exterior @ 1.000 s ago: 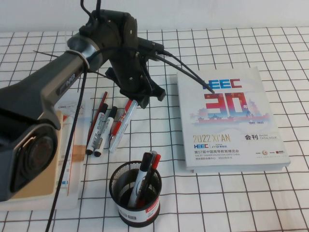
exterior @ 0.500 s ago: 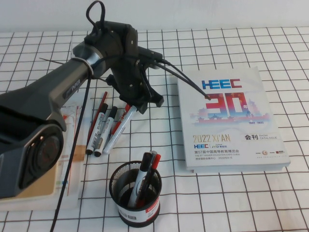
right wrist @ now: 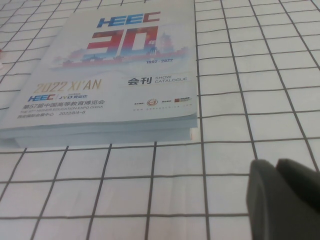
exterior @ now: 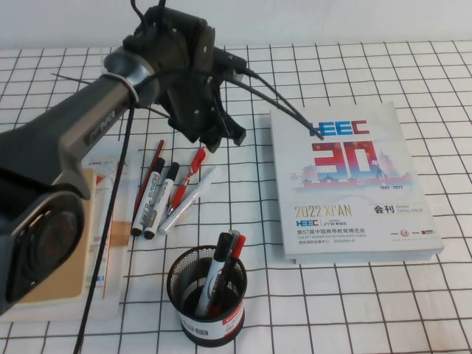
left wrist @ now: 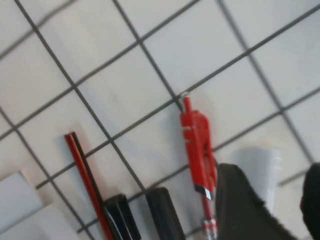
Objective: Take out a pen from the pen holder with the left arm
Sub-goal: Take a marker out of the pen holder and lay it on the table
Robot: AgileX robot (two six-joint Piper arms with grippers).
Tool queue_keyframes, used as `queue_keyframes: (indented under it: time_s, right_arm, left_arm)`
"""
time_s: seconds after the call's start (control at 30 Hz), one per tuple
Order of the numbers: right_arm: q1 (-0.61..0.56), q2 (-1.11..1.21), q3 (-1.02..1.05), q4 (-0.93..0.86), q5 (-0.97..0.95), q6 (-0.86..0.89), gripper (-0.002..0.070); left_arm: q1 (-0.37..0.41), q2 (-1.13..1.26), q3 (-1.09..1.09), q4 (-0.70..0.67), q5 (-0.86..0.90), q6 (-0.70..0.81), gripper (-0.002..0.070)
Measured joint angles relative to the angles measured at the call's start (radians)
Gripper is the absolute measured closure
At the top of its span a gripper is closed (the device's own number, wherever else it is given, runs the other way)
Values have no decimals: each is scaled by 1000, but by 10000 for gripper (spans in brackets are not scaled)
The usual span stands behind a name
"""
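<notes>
Pen: a white-barrelled pen (exterior: 190, 199) lies flat on the white gridded table (exterior: 369, 295). It is out of the holder, at the catalogue-side end of a row of loose pens and just beside a red click pen (exterior: 184, 181).
Pen holder: the black mesh cup (exterior: 181, 291) stands upright nearer the robot, well apart from the row. A black-and-white marker and a red pen (exterior: 221, 265) stand in it.
Left gripper: the left gripper (exterior: 225, 140) hangs above the far end of the row. Its jaws are parted and empty, and in the wrist view the white barrel shows on the table in the gap between them.
Right gripper: the right gripper (right wrist: 282, 200) sits low over the table by the near corner of the pale blue show catalogue (exterior: 346, 184), apparently parked.
Step in hand: judged to be the release and clearing away, since the pen is on the table and nothing is gripped.
Doing it well: keep the jaws apart and go straight up before swinging back, so neither pad drags the barrel.
Watch: the black cables (exterior: 280, 103) at the wrist hang over the catalogue, so route the retreat clear of the cup.
Unsure: the white pen may be touching the red one; a nudge would roll both.
</notes>
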Motion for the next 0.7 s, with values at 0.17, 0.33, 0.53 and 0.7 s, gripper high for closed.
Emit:
queue_keyframes:
  time_s: [0.17,0.33,0.53,0.7]
  right_arm:
    - [0,0,0,0,0,0,691]
    - [0,0,0,0,0,0,692]
    - [0,0,0,0,0,0,691]
    - [0,0,0,0,0,0,691]
  left_arm:
    - [-32,-174,80,2,-11,-4,606]
    - [-38,-365,215,-1,-57,-25,669]
    - [-40,-605,418,-1,-142,-60,676]
    - [-40,-860,667,-1,-284,-109,677]
